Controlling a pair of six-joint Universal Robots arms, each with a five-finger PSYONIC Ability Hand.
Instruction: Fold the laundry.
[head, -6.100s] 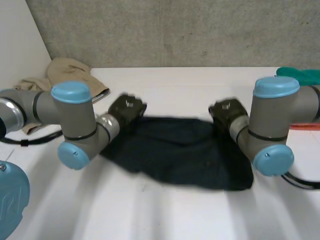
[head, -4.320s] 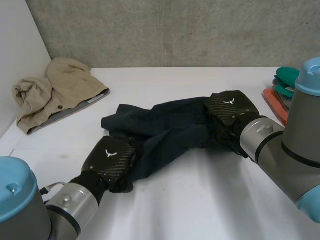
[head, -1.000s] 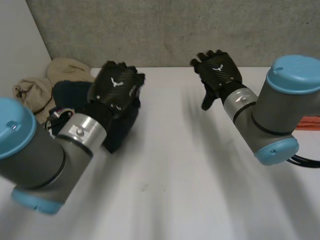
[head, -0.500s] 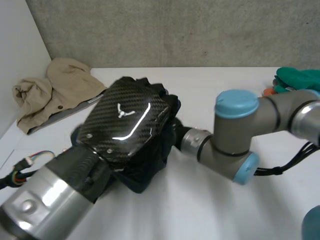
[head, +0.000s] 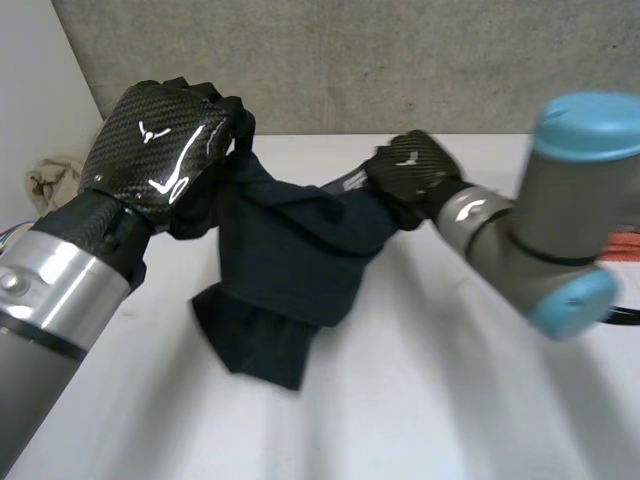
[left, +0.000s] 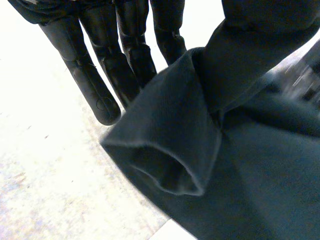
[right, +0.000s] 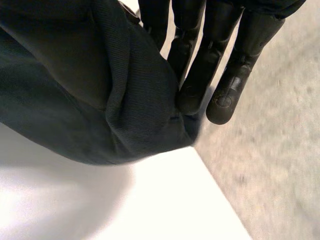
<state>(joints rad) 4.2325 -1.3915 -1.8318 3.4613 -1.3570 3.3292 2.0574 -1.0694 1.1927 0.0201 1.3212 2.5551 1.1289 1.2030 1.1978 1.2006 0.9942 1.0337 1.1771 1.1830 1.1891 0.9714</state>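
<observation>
**Holding navy garment up between both hands**

Beige clothing (head: 48, 180) lies at the desk's (head: 450, 380) far left edge. The left hand (head: 165, 150) is raised, its fingers (left: 95, 85) and thumb pinching one end of the navy garment (head: 290, 250). The garment sags above mid-desk, a cuffed opening beside the left fingertips and its lowest fold hanging toward the desk. The right hand (head: 410, 175) sits lower, fingers (right: 200, 75) clamped on the bunched other end.

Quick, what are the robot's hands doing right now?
Left hand: closed, holding the dark cloth.
Right hand: closed, holding the same cloth.
</observation>
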